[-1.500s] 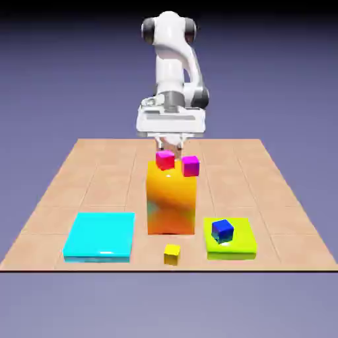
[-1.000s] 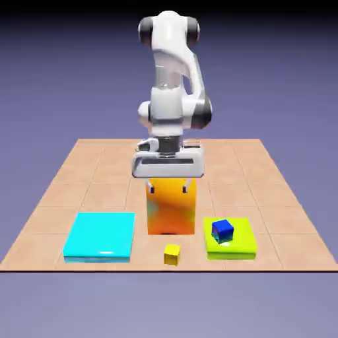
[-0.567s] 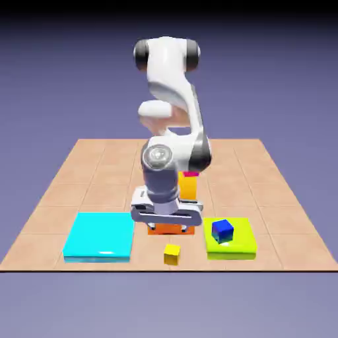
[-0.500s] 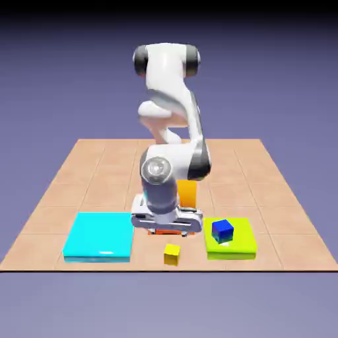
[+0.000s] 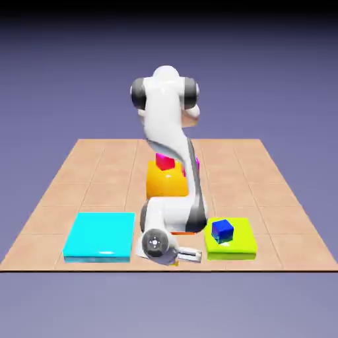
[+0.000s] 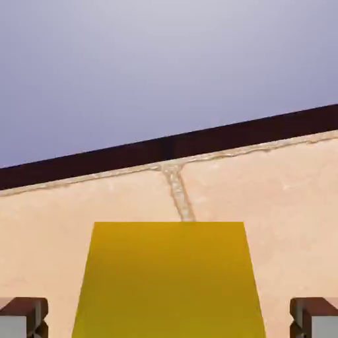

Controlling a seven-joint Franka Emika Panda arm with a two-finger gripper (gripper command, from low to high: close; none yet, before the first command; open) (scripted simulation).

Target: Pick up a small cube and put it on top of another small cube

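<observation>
Straddling yellow cube (image 6: 168, 280), gripper (image 6: 169, 317) open low at table's (image 6: 277, 191) near edge, open tile beyond.

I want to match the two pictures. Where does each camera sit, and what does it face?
Exterior view: stands off the table's near edge, above, facing the arm bent down toward it; gripper low at that edge.
Hand view: sits on the hand, looking along the fingertips across the table to its edge.
Shared: the table; the yellow cube shows only in the hand view.

Pincer (image 5: 177, 259) low — table's (image 5: 99, 165) near edge
</observation>
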